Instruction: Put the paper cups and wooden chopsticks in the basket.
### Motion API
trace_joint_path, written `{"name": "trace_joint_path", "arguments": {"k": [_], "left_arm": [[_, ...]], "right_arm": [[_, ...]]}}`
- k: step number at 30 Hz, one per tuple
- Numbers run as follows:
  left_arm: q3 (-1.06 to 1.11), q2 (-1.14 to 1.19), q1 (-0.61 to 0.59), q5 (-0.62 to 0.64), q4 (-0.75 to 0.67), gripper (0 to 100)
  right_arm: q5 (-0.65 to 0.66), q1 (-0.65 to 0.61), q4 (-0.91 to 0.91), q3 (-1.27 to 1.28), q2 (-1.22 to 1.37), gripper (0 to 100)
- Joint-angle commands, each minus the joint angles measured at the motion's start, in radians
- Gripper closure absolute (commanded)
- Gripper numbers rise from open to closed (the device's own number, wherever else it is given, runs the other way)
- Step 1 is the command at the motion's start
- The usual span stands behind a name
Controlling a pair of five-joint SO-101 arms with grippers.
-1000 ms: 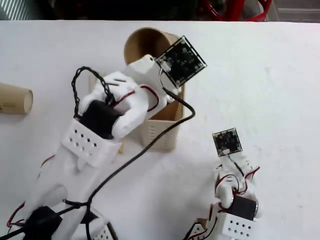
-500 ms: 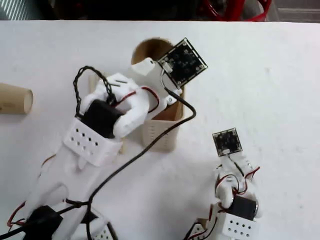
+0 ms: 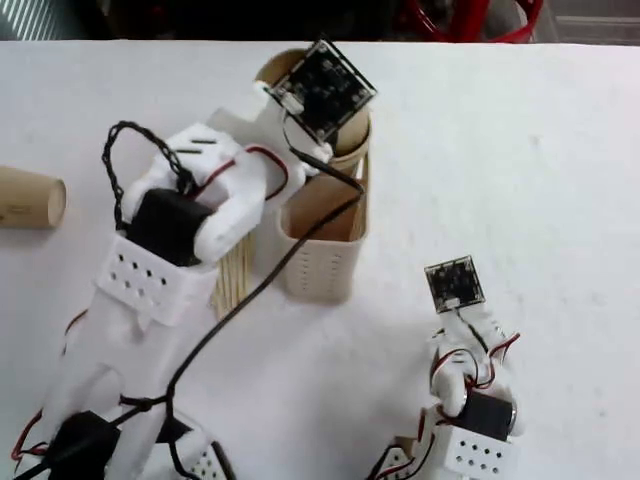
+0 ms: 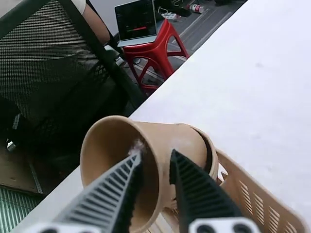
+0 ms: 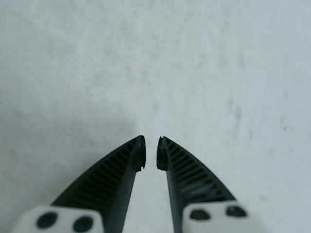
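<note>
The left claw (image 4: 154,156) pinched the rim of a tilted brown paper cup (image 4: 187,141) — one finger inside, one outside — at the far end of the beige slotted plastic basket (image 4: 250,199), its arm stretched over the white counter (image 3: 520,150). The right claw (image 5: 149,154), all but closed, held nothing. A red plastic stool (image 4: 158,46) stood beyond the counter.

On my feed the white table (image 3: 560,150) has the tan basket (image 3: 320,268) standing mid-table, wooden chopsticks (image 3: 232,280) lying flat right beside it, and a paper cup (image 3: 30,197) on its side, well off toward the left arm's edge.
</note>
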Motion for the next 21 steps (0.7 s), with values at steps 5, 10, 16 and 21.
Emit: {"name": "trace_joint_path", "arguments": {"k": [5,10,16,21], "left_arm": [[-0.032,-0.002,0.041,0.006,-0.055,90],[-0.026,0.002,0.061,0.006,-0.049,90],[-0.020,0.087,0.062,0.005,-0.064,90],[-0.149,0.182,0.076,0.005,-0.077,90]], "right_arm": [[0.006,0.004,0.004,0.009,-0.005,94.2],[0.006,0.004,0.004,0.009,-0.005,94.2],[0.006,0.004,0.004,0.009,-0.005,94.2],[0.006,0.004,0.004,0.009,-0.005,94.2]]}}
